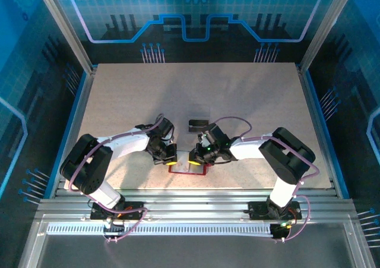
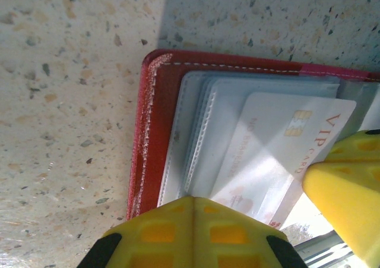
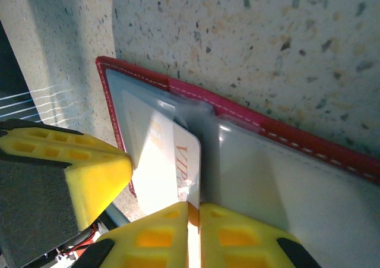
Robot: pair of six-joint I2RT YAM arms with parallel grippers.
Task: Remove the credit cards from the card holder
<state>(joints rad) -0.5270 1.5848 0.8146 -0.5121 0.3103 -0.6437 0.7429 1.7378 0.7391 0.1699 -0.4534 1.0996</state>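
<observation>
1. The card holder [image 1: 189, 170] lies open on the worktop [image 1: 255, 101], right at the near edge in the middle, with a pincer on either side.
2. The left pincer [image 2: 193, 201] is clenched with nothing between its pads, tips down on the left part of the holder's clear pockets.
3. The right pincer [image 3: 193, 207] looks clenched on the edge of a white card [image 3: 169, 167] marked VIP, which lies across the holder's pockets.
4. A small black box [image 1: 198, 125] sits on the worktop farther out, apart from the holder.

Speckled beige table [image 1: 119, 95]; blue circuit-pattern walls [image 1: 196, 0]; aluminium frame posts [image 1: 62, 24].
</observation>
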